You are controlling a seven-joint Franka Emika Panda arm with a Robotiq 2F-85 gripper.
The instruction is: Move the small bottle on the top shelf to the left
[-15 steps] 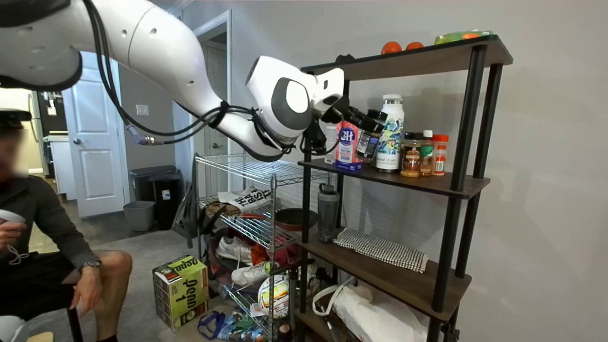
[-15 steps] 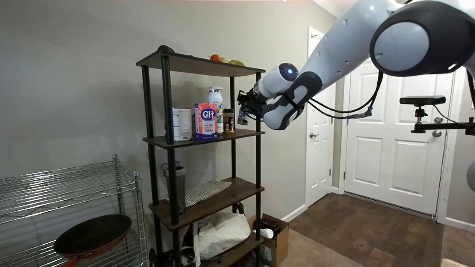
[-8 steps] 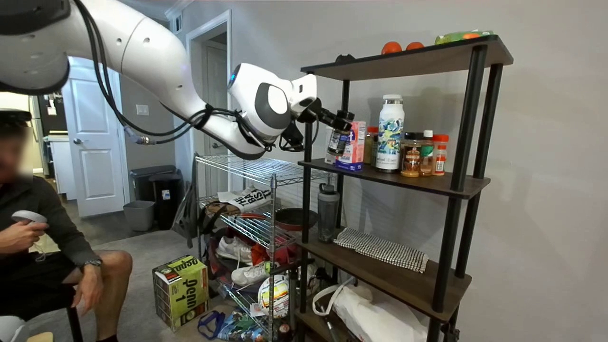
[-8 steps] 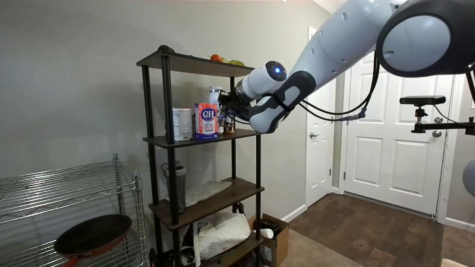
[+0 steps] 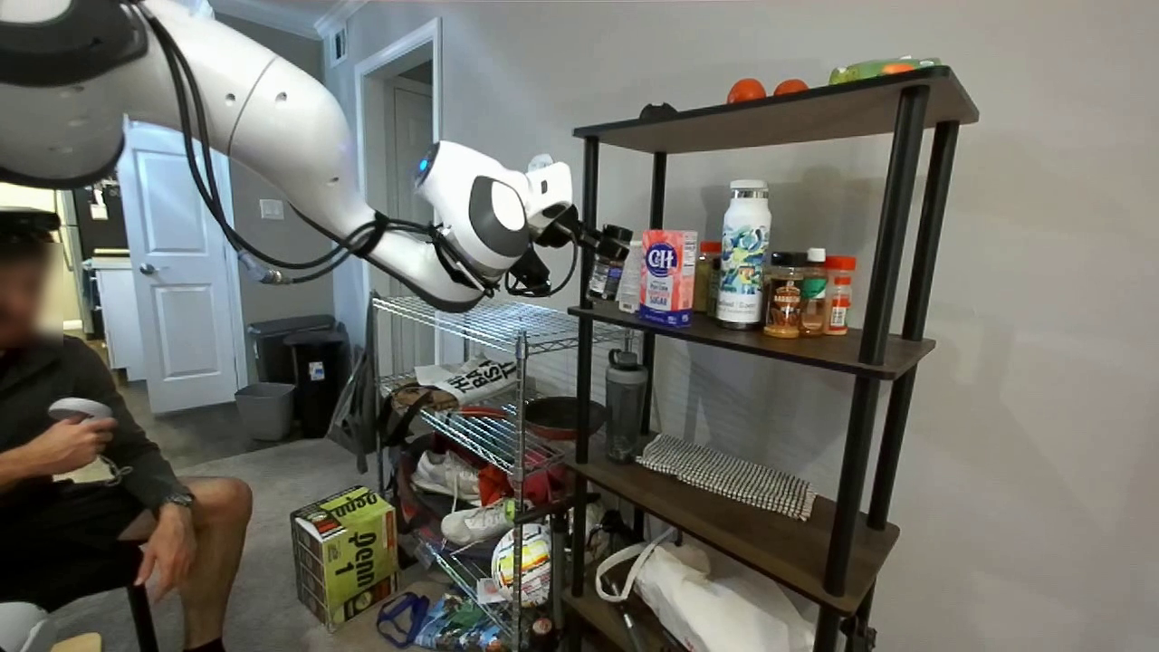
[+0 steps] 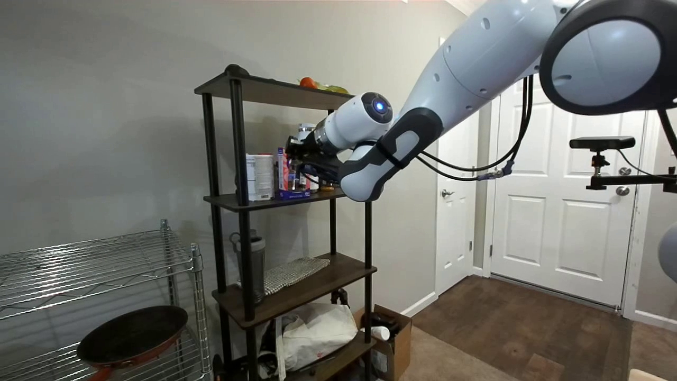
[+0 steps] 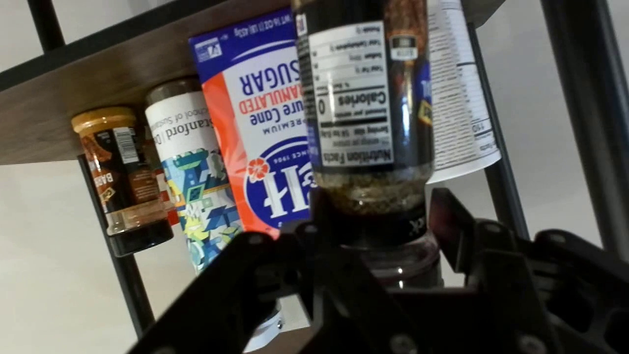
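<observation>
The small bottle, a clear spice jar with dark label and black cap, shows in both exterior views (image 5: 605,276) (image 6: 292,181) and large in the wrist view (image 7: 363,98). The wrist picture stands upside down. My gripper (image 5: 608,239) is shut on the bottle around its cap end; it also shows in the wrist view (image 7: 378,216). The bottle hangs slightly tilted at the grocery shelf's (image 5: 847,351) left end, left of the sugar box (image 5: 667,276) and in front of a white canister (image 6: 260,177). Contact between bottle base and shelf cannot be told.
A white patterned flask (image 5: 744,258) and several spice jars (image 5: 784,294) stand farther along the shelf. A black post (image 5: 589,199) is close to the bottle. The uppermost board (image 5: 770,136) holds tomatoes. A wire rack (image 5: 489,321) and a seated person (image 5: 100,471) are beside.
My gripper has carried the bottle leftward in both exterior views, from beside the flask, across the sugar box's front, to the shelf's left end. The sugar box and flask stayed put.
</observation>
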